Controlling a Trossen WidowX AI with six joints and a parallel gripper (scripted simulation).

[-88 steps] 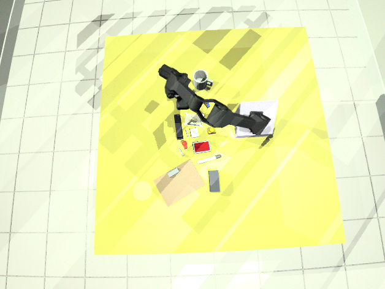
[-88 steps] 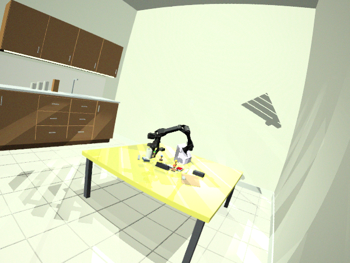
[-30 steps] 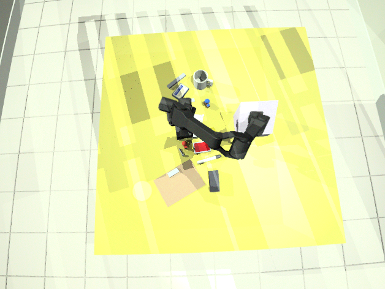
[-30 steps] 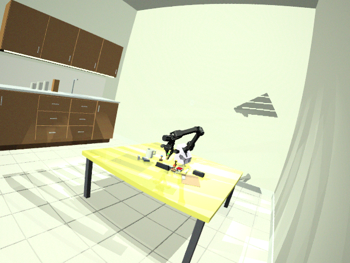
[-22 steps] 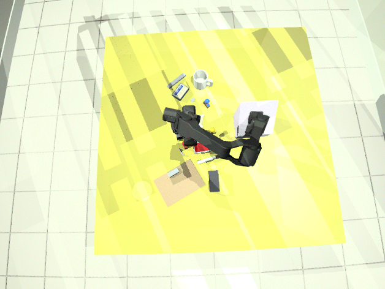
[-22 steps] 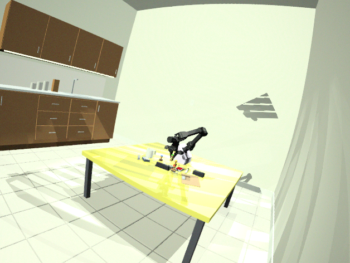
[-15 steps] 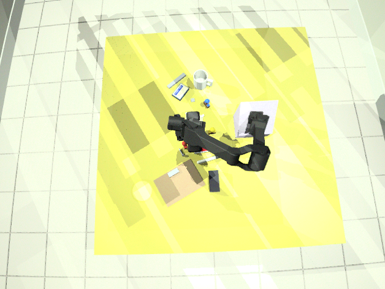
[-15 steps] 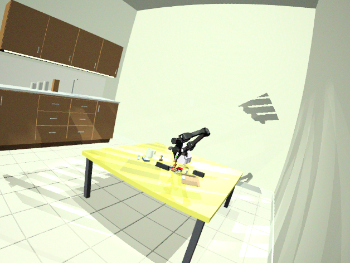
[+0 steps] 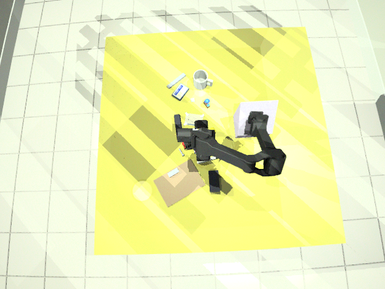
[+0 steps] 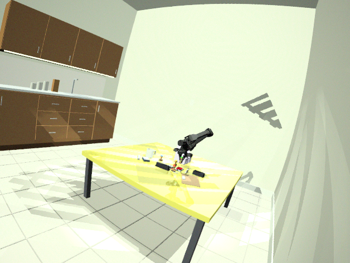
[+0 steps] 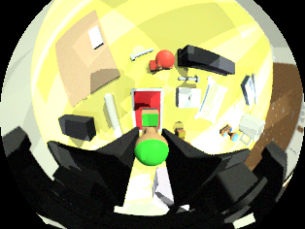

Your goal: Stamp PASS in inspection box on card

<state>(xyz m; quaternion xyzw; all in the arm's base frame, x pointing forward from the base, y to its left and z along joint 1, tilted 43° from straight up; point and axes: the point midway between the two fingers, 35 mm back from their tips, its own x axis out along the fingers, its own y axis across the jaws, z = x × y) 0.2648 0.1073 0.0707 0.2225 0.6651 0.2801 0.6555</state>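
Note:
My gripper (image 11: 152,135) (image 9: 193,142) is shut on the PASS stamp (image 11: 152,149) (image 10: 180,159), which has a green knob and a green base. In the wrist view the stamp hangs upright just above the red ink pad (image 11: 148,99) (image 9: 186,145) (image 10: 178,168); I cannot tell if they touch. The tan card (image 11: 74,68) (image 9: 181,191) (image 10: 192,181) lies flat to the pad's front left. Its white inspection box (image 11: 96,37) (image 9: 173,172) sits near one corner and shows no print. In the top view the arm hides most of the pad and the stamp.
A red-knobbed stamp (image 11: 164,59) lies beyond the pad. Black blocks (image 9: 214,180) (image 11: 78,125) (image 11: 206,59) (image 9: 177,120) flank the pad. A white mug (image 9: 200,79), a blue-knobbed stamp (image 9: 206,102), a small blue-and-white box (image 9: 179,92) and the arm's white base block (image 9: 270,108) stand farther off.

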